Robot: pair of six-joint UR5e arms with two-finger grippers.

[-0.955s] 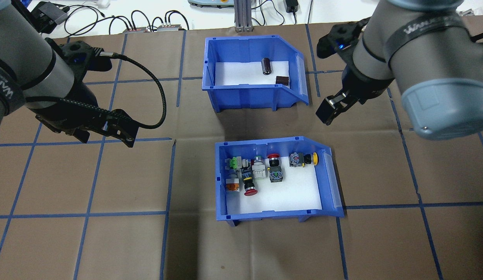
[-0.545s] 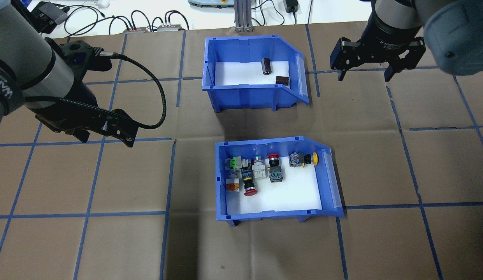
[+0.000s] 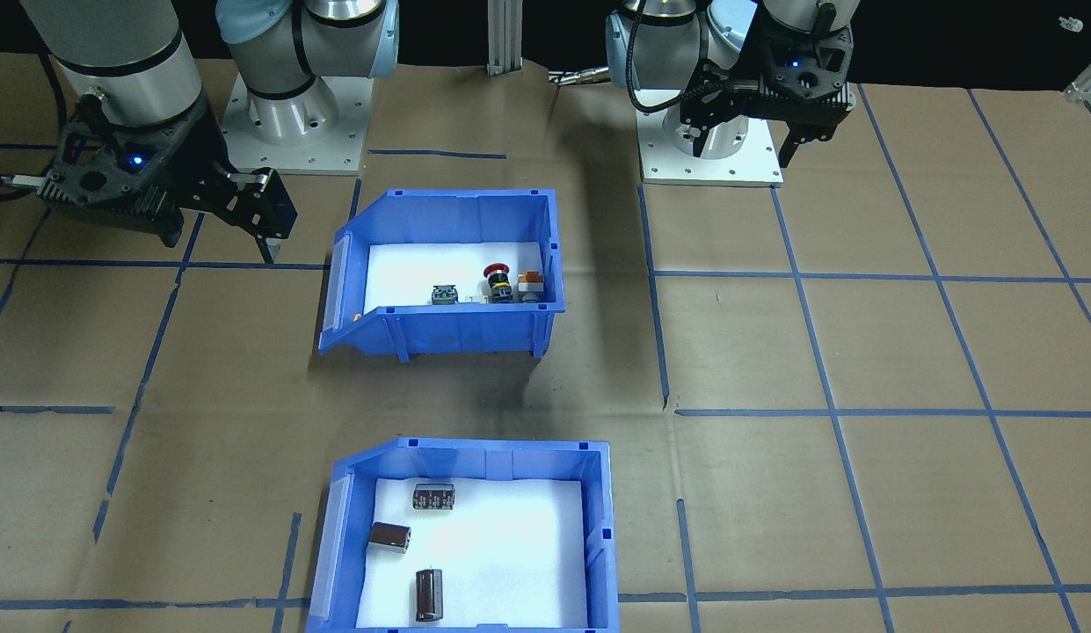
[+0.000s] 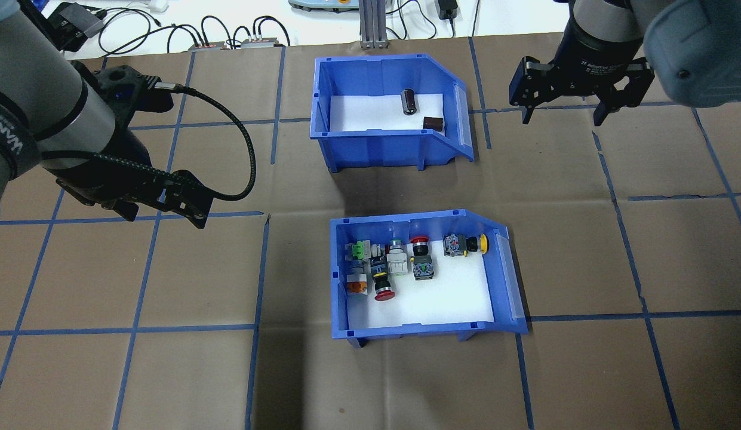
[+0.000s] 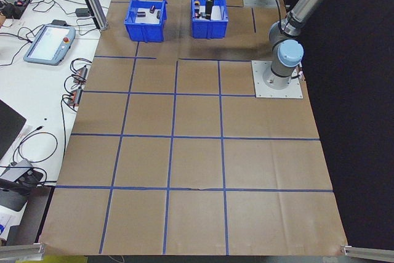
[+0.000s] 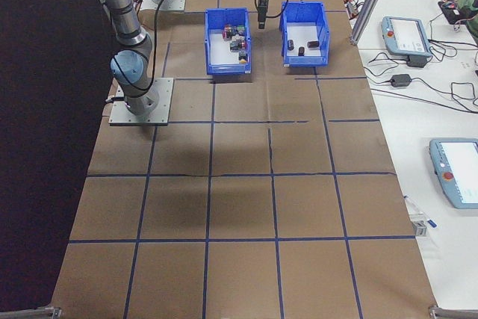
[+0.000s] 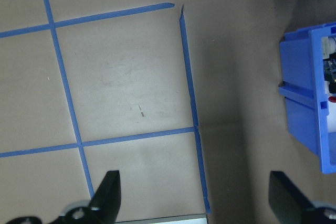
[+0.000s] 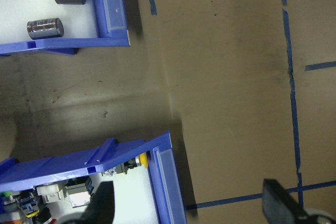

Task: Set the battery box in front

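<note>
Battery box (image 3: 598, 527) — three cells (image 3: 389, 535), switch bin (image 4: 501, 280) — perhaps eight parts

Below the spread fingers of the right gripper (image 4: 565, 116) lies bare table (image 4: 585, 191); the battery box (image 4: 387, 113) stands off to its side, the button bin (image 4: 424, 275) nearer the robot. The left gripper (image 4: 167, 206), jaws wide, hangs over bare table, the button bin beside it.

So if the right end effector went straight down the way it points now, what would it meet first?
Probably bare table paper. The right end effector hangs open, pointing down beside both bins; the battery box and the button bin lie off to one side, though depth is uncertain.
</note>
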